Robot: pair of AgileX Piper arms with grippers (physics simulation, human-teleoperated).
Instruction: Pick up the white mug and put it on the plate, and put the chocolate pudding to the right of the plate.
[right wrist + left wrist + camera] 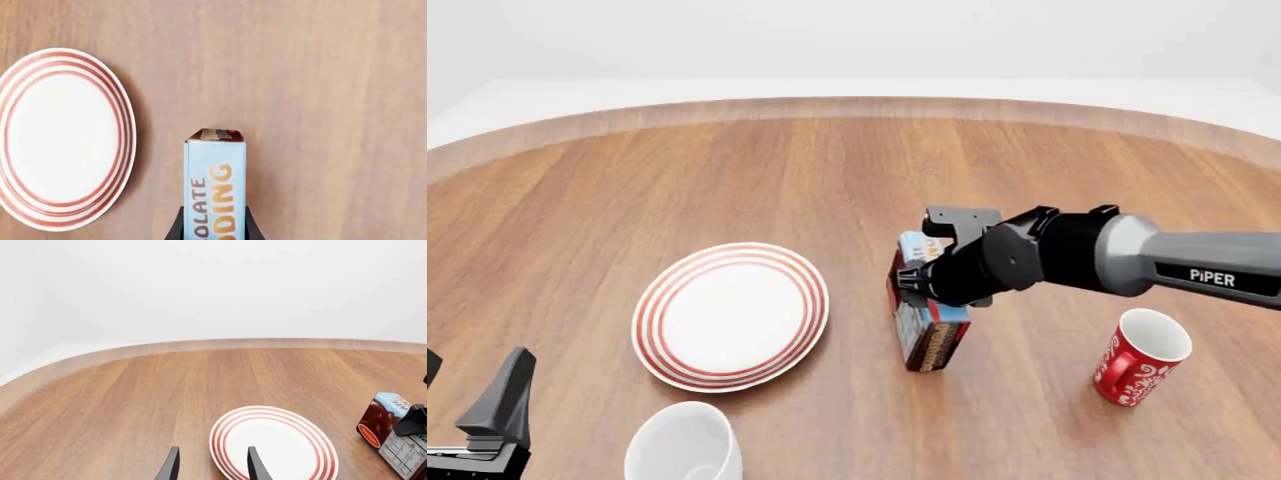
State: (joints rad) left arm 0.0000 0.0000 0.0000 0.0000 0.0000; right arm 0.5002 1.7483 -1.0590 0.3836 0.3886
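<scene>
The plate (731, 315) lies left of centre on the table, also seen in the wrist views (273, 445) (63, 137). The white mug (683, 445) stands just in front of it, near the table's front edge. My right gripper (924, 290) (213, 227) is shut on the chocolate pudding (934, 335) (215, 185) (381, 420), held just right of the plate. I cannot tell whether the box's lower end touches the table. My left gripper (467, 385) (213, 450) is open and holds nothing, at the front left, left of the mug.
A red mug with a white pattern (1141, 357) stands to the right of the pudding, below the right arm's forearm (1174, 262). The wooden table's curved far edge (854, 105) runs across the back.
</scene>
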